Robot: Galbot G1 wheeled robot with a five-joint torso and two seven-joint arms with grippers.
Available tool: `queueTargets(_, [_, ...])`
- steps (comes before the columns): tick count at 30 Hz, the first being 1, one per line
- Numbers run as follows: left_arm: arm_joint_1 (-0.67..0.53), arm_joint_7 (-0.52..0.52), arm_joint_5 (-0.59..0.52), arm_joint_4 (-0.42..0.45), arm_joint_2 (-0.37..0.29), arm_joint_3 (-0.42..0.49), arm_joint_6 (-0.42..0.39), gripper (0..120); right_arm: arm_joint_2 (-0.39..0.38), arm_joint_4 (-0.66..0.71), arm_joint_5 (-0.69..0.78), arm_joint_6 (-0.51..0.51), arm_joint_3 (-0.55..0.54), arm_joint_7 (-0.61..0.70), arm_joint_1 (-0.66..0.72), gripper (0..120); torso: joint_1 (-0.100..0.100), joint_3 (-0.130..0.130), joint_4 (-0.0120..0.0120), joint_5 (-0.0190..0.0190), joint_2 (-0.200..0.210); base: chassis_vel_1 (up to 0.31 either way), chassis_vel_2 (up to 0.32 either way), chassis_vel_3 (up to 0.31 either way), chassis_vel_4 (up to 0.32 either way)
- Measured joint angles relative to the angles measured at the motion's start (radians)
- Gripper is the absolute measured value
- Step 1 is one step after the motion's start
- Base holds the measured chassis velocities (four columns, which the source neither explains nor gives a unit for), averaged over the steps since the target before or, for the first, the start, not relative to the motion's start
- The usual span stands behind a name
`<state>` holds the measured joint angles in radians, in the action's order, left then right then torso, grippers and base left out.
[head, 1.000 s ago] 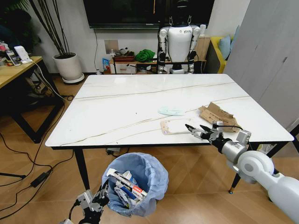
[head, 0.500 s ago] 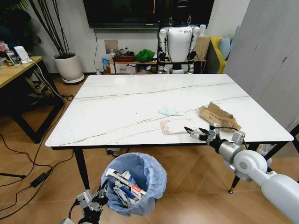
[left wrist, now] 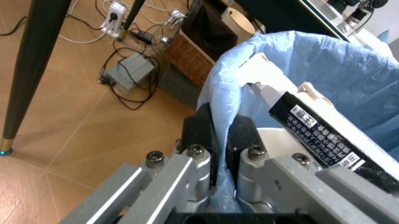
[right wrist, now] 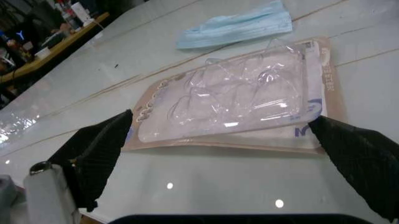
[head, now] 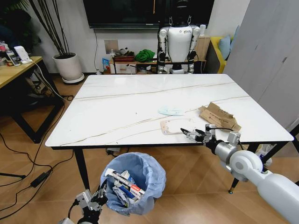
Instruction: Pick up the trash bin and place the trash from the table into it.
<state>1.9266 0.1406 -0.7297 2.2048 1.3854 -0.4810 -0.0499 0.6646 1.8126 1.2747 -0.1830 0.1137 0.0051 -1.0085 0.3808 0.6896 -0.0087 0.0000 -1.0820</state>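
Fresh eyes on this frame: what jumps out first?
The right hand, fingers open, reaches low over the near edge of the white table, lined up on the clear plastic packet. Below the table edge the left hand is clamped on the rim of the blue-lined trash bin, already holding litter. A face mask and torn cardboard lie on the table.
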Motion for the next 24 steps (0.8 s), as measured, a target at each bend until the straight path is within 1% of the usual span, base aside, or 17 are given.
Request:
queueTargets(2, [0.000,0.000,0.000,0.000,0.001,0.000,0.000,0,0.003,-0.009,0.000,0.002,-0.008,-0.002,0.009,96,0.000,0.000,0.0000,0.0000,0.000,0.000,0.000,0.000,0.000])
queueTargets(3, [0.000,0.000,0.000,0.000,0.001,0.000,0.000,0,0.003,-0.009,0.000,0.002,-0.008,-0.002,0.009,96,0.000,0.000,0.0000,0.0000,0.000,0.000,0.000,0.000,0.000])
queueTargets(6, [-0.001,0.000,0.000,0.000,0.001,-0.001,0.000,0,0.005,-0.017,0.000,0.004,-0.012,-0.007,0.016,81,0.000,0.000,0.0000,0.0000,0.000,0.000,0.000,0.000,0.000])
queueTargets(7, [-0.001,0.000,0.000,0.000,0.001,-0.001,0.000,0,0.005,-0.017,0.000,0.004,-0.012,-0.007,0.016,81,0.000,0.000,0.0000,0.0000,0.000,0.000,0.000,0.000,0.000])
queueTargets(8, [-0.002,0.000,0.000,-0.001,0.002,-0.001,0.000,0,0.004,-0.017,0.000,0.004,-0.012,-0.008,0.016,79,0.000,0.000,0.0000,0.0000,0.000,0.000,0.000,0.000,0.000])
queueTargets(10, [-0.003,0.000,0.000,-0.003,0.004,0.001,0.000,0,0.002,-0.017,-0.001,0.005,-0.012,-0.009,0.016,67,0.000,0.000,0.0000,0.0000,0.000,0.000,0.000,0.000,0.000])
queueTargets(11, [-0.004,0.000,0.001,-0.005,0.004,0.002,0.000,0,0.002,-0.017,-0.001,0.005,-0.012,-0.009,0.015,64,0.000,0.000,0.0000,0.0000,0.000,0.000,0.000,0.000,0.000])
queueTargets(12, [-0.004,0.000,0.001,-0.006,0.004,0.003,0.000,0,0.002,-0.017,-0.002,0.005,-0.012,-0.010,0.014,58,0.000,0.000,0.0000,0.0000,0.000,0.000,0.000,0.000,0.000])
queueTargets(14, [-0.005,0.000,0.001,-0.006,0.004,0.003,0.000,0,0.001,-0.017,-0.003,0.005,-0.012,-0.010,0.014,57,0.000,0.000,0.0000,0.0000,0.000,0.000,0.000,0.000,0.000])
queueTargets(15, [-0.005,0.000,0.001,-0.006,0.003,0.003,0.000,0,0.000,-0.016,-0.003,0.006,-0.011,-0.011,0.014,49,0.000,0.000,0.0000,0.0000,0.000,0.000,0.000,0.000,0.000])
queueTargets(16, [-0.005,0.000,0.001,-0.006,0.002,0.002,0.000,0,-0.001,-0.015,-0.003,0.006,-0.011,-0.011,0.014,43,0.000,0.000,0.0000,0.0000,0.000,0.000,0.000,0.000,0.000])
queueTargets(17, [-0.005,0.000,0.001,-0.006,0.002,0.002,0.000,0,-0.001,-0.015,-0.003,0.006,-0.011,-0.011,0.014,43,0.000,0.000,0.0000,0.0000,0.000,0.000,0.000,0.000,0.000])
queueTargets(18, [-0.005,0.000,0.000,-0.006,0.001,0.002,0.000,0,-0.001,-0.014,-0.004,0.006,-0.011,-0.011,0.014,40,0.000,0.000,0.0000,0.0000,0.000,0.000,0.000,0.000,0.000])
queueTargets(20, [-0.004,0.000,-0.001,-0.004,0.000,0.000,0.001,0,-0.001,-0.013,-0.006,0.007,-0.010,-0.012,0.015,29,0.000,0.000,0.0000,0.0000,0.000,0.000,0.000,0.000,0.000])
queueTargets(22, [-0.004,0.000,-0.001,-0.004,0.000,0.000,0.001,0,-0.001,-0.013,-0.006,0.007,-0.010,-0.012,0.015,27,0.000,0.000,0.0000,0.0000,0.000,0.000,0.000,0.000,0.000])
queueTargets(24, [-0.004,-0.001,-0.001,-0.002,0.000,0.000,0.001,0,-0.003,-0.011,-0.007,0.008,-0.009,-0.014,0.015,17,0.000,0.000,0.0000,0.0000,0.000,0.000,0.000,0.000,0.000])
